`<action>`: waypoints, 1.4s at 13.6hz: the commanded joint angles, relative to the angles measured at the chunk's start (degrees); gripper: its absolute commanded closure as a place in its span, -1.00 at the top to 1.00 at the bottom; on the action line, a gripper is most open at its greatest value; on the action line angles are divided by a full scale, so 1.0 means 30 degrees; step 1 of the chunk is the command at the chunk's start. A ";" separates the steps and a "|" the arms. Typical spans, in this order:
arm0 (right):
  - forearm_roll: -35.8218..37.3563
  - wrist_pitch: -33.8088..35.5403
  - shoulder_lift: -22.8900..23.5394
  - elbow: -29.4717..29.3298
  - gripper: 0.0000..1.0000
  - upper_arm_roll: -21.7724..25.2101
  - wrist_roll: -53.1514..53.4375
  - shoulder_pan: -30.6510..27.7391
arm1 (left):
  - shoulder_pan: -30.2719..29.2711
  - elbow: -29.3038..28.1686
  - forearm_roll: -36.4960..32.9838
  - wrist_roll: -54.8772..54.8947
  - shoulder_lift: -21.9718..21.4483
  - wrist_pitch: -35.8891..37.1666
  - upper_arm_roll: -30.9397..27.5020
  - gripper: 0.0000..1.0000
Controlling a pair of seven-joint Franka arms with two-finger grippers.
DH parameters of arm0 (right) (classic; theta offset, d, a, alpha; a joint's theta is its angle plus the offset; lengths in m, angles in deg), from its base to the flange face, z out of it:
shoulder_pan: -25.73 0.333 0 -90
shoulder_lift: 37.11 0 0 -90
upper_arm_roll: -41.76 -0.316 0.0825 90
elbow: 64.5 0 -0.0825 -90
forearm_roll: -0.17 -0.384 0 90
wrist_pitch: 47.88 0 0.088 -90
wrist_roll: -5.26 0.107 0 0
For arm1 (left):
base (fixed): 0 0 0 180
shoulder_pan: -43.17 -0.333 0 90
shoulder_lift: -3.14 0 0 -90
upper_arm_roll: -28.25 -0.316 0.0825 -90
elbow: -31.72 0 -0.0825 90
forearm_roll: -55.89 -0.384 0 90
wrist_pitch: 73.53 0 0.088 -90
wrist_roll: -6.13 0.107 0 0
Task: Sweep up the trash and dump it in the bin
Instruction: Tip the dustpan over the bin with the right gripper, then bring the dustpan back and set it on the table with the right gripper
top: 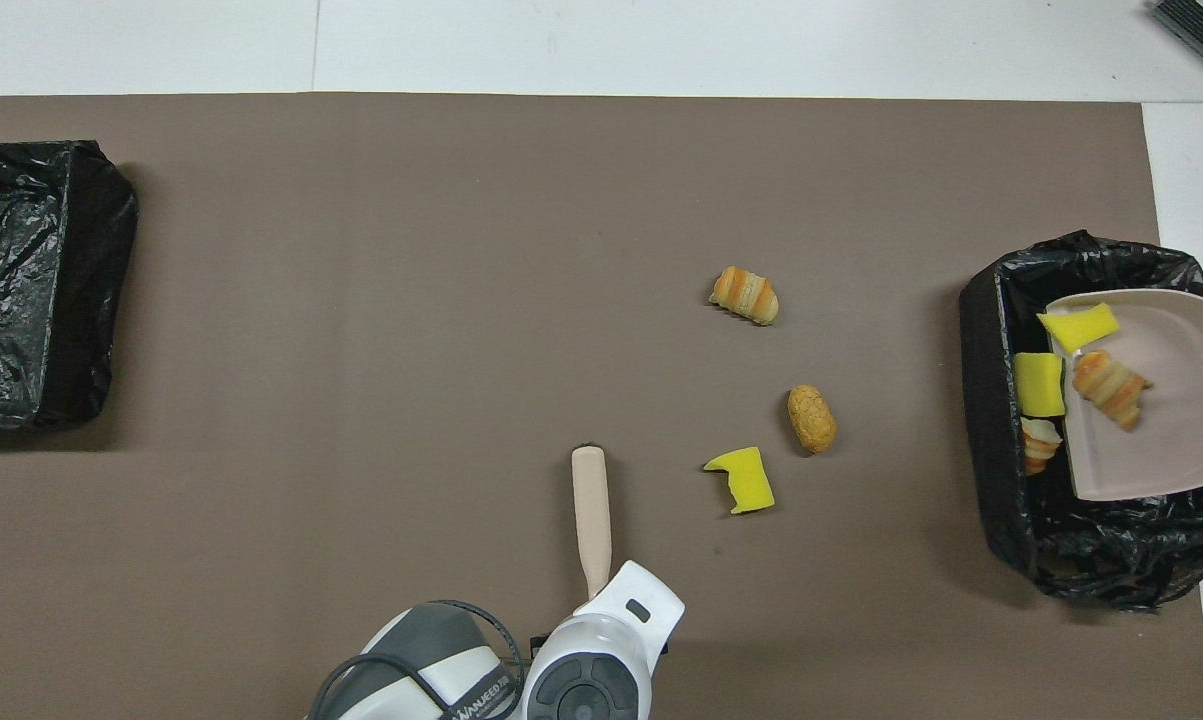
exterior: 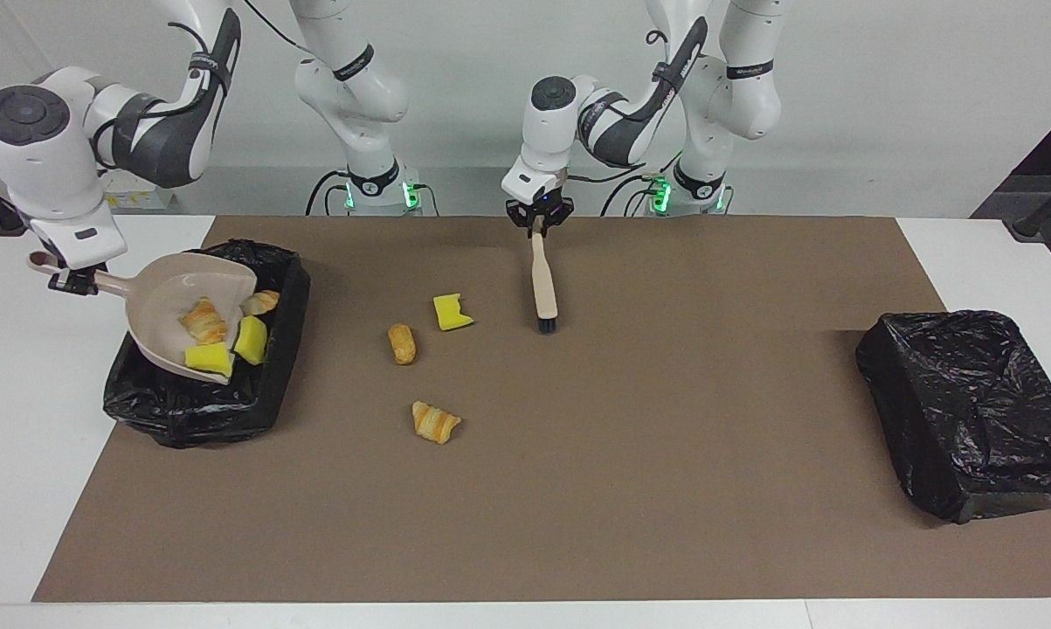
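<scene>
My right gripper [exterior: 75,281] is shut on the handle of the beige dustpan [exterior: 162,301], which tilts over the black-lined bin [exterior: 184,411] at the right arm's end. On the pan lie a croissant bit [top: 1109,385] and a yellow sponge chunk [top: 1079,326]. Another yellow chunk [top: 1039,385] and a bread bit [top: 1039,445] are off its lip, in the bin. On the mat lie a yellow sponge [exterior: 452,312], a bread bit [exterior: 401,343] and a croissant piece [exterior: 435,421]. My left gripper [exterior: 538,220] is shut on the brush [exterior: 542,279], whose bristles touch the mat.
A second black-bagged bin [exterior: 971,411] stands at the left arm's end of the brown mat [exterior: 665,489]. White table borders the mat on three sides.
</scene>
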 commanded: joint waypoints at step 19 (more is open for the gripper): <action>-0.3205 0.3512 -0.0024 -0.3928 -1.00 -0.1570 1.1296 0.6563 | -1.5076 0.9776 -0.2340 1.5432 0.0065 1.0878 -0.0401 1.00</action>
